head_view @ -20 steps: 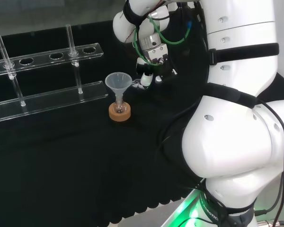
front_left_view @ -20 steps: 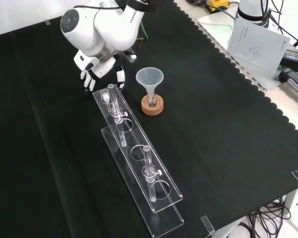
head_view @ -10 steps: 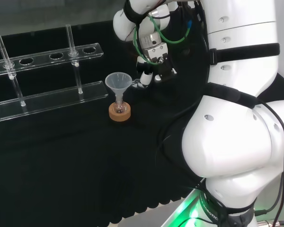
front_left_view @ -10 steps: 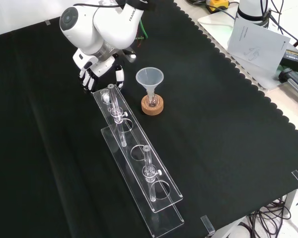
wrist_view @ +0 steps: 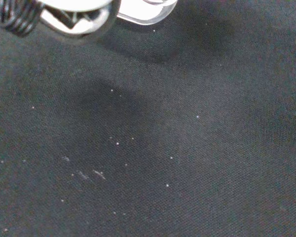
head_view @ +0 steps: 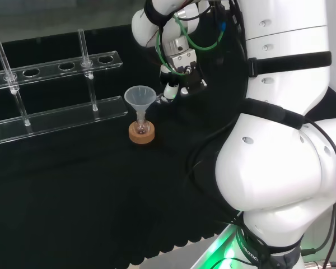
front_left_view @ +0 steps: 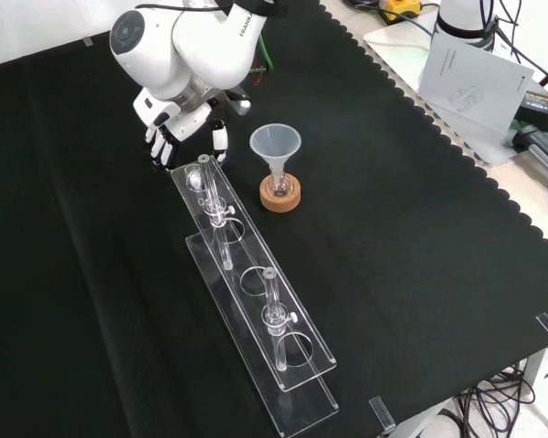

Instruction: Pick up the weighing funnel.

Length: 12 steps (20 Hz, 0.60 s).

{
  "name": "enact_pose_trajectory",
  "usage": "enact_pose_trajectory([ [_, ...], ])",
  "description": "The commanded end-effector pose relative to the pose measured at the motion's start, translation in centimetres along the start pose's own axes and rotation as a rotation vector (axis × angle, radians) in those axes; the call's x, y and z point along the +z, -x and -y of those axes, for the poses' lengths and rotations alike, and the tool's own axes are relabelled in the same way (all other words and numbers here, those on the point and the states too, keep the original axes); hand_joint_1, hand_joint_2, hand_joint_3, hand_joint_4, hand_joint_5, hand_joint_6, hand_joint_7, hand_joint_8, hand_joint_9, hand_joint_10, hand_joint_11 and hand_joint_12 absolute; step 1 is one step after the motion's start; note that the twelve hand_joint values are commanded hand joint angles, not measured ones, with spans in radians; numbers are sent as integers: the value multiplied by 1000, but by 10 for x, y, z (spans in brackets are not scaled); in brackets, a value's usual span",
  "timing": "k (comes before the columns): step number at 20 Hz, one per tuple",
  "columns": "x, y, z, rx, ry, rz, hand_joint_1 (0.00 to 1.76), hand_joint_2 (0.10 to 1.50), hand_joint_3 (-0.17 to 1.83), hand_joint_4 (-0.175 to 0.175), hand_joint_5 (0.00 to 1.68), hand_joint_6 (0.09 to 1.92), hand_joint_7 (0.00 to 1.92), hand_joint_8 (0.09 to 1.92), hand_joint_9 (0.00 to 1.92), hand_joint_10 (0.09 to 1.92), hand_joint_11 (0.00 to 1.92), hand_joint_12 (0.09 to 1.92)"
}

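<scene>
The hand (head_view: 178, 78) hangs a little above the cloth, to the right of the funnel (head_view: 139, 98) in the head view. A small clear piece, the weighing funnel (head_view: 163, 99), shows at the hand's fingertips, which are curled about it. In the wrist view a clear rounded edge of the weighing funnel (wrist_view: 145, 12) sits beside a blurred part of the hand (wrist_view: 74, 17), with bare cloth and shadows beneath. In the front view the hand (front_left_view: 175, 128) points its fingers down behind the rack's far end; the weighing funnel is hard to make out there.
The funnel (front_left_view: 275, 144) stands in a small flask on a cork ring (front_left_view: 280, 194). A long clear tube rack (front_left_view: 251, 301) with thin glass tubes runs toward the front edge. Papers and cables (front_left_view: 475, 73) lie beyond the cloth's scalloped edge.
The hand has risen slightly and drawn a little away from the cloth, with the small clear piece going up with it. The funnel and rack have not moved.
</scene>
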<state>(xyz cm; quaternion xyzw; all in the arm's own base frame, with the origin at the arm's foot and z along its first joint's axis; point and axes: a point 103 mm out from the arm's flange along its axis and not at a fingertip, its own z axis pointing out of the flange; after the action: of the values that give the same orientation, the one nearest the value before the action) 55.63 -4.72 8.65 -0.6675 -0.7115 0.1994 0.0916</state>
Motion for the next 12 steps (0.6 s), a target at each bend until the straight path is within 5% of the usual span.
enact_pose_trajectory([
  [1, -2, 1, 0, -6, -2, 5, 875, 632, 584, -6, 672, 694, 465, 692, 812, 512, 482, 1301],
  [12, -1, -4, 0, -4, -11, -2, 871, 604, 573, -15, 617, 680, 449, 688, 801, 508, 480, 1301],
])
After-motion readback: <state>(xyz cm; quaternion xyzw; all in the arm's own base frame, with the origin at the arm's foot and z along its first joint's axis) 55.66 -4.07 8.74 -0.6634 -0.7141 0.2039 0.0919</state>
